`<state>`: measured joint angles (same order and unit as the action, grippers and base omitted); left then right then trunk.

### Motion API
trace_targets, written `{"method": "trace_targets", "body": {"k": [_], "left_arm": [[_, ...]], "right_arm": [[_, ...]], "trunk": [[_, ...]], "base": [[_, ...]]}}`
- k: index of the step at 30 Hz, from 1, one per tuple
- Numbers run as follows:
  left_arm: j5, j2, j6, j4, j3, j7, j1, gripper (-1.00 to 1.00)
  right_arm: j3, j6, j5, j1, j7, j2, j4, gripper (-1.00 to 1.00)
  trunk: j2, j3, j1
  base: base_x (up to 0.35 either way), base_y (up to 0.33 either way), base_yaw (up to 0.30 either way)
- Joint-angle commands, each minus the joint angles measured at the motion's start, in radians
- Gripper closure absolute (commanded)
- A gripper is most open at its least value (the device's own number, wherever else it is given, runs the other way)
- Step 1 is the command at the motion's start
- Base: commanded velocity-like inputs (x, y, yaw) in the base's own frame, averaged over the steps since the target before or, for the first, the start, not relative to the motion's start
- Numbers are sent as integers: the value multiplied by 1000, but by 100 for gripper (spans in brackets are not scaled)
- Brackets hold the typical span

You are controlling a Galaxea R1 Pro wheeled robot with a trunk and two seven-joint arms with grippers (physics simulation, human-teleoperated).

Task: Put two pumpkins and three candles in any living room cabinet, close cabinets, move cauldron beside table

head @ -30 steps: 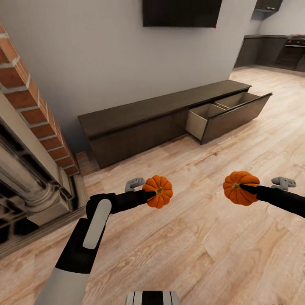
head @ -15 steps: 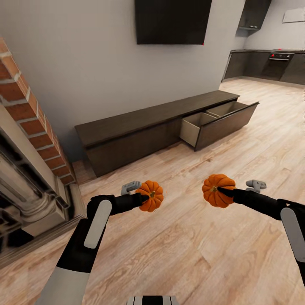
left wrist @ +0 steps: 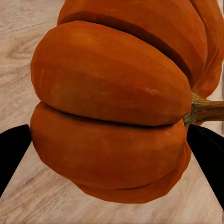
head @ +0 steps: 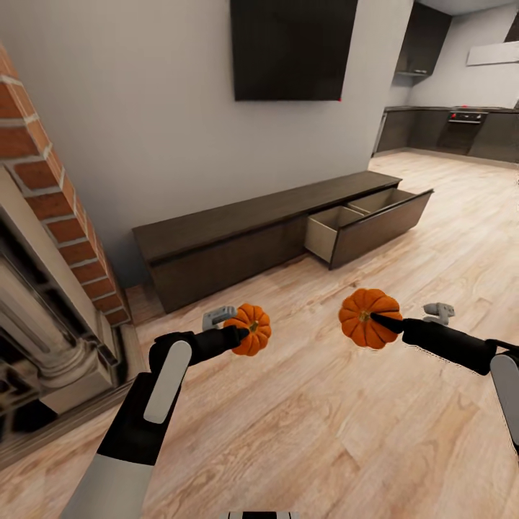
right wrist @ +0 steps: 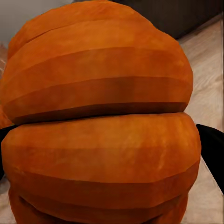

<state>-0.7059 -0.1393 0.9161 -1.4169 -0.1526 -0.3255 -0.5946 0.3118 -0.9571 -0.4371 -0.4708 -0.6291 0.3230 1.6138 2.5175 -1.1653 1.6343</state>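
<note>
I carry two ribbed orange pumpkins above the wooden floor. My left gripper (head: 244,334) is shut on one pumpkin (head: 254,329), which looms large in the left wrist view (left wrist: 116,112) with its stem to one side. My right gripper (head: 383,322) is shut on the other pumpkin (head: 366,318), close up in the right wrist view (right wrist: 100,121). Ahead along the grey wall stands the long dark-brown cabinet (head: 238,220). Its right-hand drawer (head: 369,225) is pulled out, showing pale beige insides with nothing in them. The candles and the cauldron are out of view.
A brick fireplace (head: 50,238) with a pale mantel edge stands close on my left. A dark TV (head: 292,47) hangs above the cabinet. Dark kitchen cupboards and an oven (head: 461,126) lie far right. Wooden floor stretches between me and the cabinet.
The view has tilted up and shifted, so the camera moved. Both arms keep their pumpkins; the right arm has drawn inward, bringing the two pumpkins closer together.
</note>
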Motion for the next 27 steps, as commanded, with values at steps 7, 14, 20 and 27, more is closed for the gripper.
{"method": "trace_targets", "body": {"k": [7,14,20,27], "left_arm": [[-12,7,4,-16,11,-3,6,100],[-14,8,25,-8,24,10,10,100],[-16,6,45,-15,24,11,10,100],[-15,6,45,-12,24,9,9,100]], "right_arm": [[30,-12,5,2,-12,-5,1,100],[31,-41,15,-8,-11,-3,1,100],[32,-40,15,-8,-11,-2,2,100],[32,-40,15,-8,-11,0,2,100]], "trunk": [[-1,26,-3],[-3,53,-6],[-4,77,-9],[-6,104,-12]], "base": [[0,0,-44],[0,0,-231],[0,0,-258],[0,0,-258]]}}
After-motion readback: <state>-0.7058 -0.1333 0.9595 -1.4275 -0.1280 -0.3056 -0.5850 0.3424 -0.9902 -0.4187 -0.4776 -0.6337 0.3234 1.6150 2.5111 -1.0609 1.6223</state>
